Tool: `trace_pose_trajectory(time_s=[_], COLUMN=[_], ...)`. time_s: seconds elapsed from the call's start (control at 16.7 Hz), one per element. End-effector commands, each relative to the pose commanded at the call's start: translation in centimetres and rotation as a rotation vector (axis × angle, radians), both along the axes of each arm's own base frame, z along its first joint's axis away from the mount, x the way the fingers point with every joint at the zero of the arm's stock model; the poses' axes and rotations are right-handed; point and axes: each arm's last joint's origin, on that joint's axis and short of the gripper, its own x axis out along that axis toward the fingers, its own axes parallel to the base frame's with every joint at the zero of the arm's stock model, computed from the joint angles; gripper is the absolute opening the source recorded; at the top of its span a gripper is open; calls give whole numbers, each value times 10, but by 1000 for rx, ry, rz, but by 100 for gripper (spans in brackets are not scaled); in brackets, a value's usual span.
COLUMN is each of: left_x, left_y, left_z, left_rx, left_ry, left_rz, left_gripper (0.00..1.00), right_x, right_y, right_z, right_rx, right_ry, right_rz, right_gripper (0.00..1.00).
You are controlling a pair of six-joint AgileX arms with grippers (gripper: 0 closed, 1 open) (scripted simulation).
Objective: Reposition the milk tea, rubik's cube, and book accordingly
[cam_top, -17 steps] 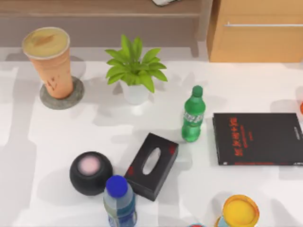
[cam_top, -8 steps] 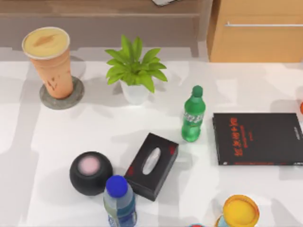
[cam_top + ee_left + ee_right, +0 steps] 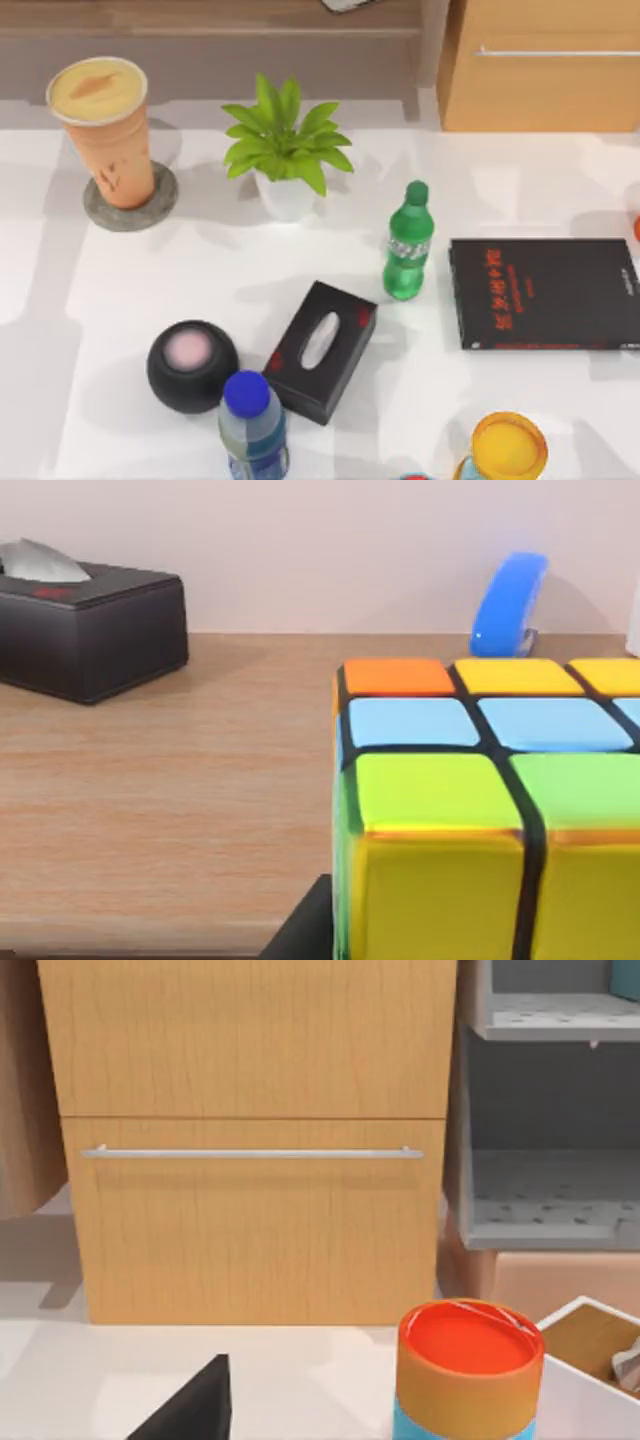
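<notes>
step: looks like the cube leg of the task; left arm is working it, judging from how close the cube is sitting to its wrist camera
cube: rubik's cube [image 3: 480,810] is resting on a wooden surface [image 3: 160,780], well apart from a black tissue box [image 3: 90,625] and a blue stapler [image 3: 510,602] behind it
left gripper: a dark finger tip [image 3: 305,932] is showing just beside the cube's lower edge; can't tell if the jaws are spread, pinched or holding the cube
milk tea: milk tea [image 3: 103,130] is standing upright on a grey coaster [image 3: 130,208], far left of the table [image 3: 180,290], beside the potted plant [image 3: 285,150]
book: teal one isn't identifiable; the black book with red characters [image 3: 545,292] at right is a different item
right arm: wrist cam is facing a wooden drawer front [image 3: 250,1140], orange-lidded can [image 3: 468,1370] near; a dark finger edge [image 3: 195,1405] is poking in, grip state can't tell
next: needs confirmation of contact on the cube before any lift or release
</notes>
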Motion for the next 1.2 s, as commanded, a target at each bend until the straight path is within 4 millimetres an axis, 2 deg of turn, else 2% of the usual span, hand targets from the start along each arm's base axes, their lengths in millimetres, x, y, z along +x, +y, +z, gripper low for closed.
trace_pose_trajectory(time_s=[0.18, 0.42, 0.6, 0.78, 0.9, 1.14, 1.2], left_x=[7, 32, 64, 91, 98, 99, 99], left_y=[14, 34, 28, 5, -4, -4, -4], left_z=[16, 36, 28, 9, 0, 0, 0], left_rx=[-14, -27, -24, -10, -3, -2, -2], left_ry=[-83, -177, -130, -39, -2, -1, -1], left_rz=[39, 91, 72, 14, -6, -7, -7], left_gripper=[0, 0, 0, 0, 0, 0, 8], right_x=[0, 0, 0, 0, 0, 0, 0], right_y=[0, 0, 0, 0, 0, 0, 0], right_z=[0, 0, 0, 0, 0, 0, 0], right_rx=[0, 0, 0, 0, 0, 0, 0], right_ry=[0, 0, 0, 0, 0, 0, 0], right_rz=[0, 0, 0, 0, 0, 0, 0], right_gripper=[100, 100, 100, 100, 100, 100, 100])
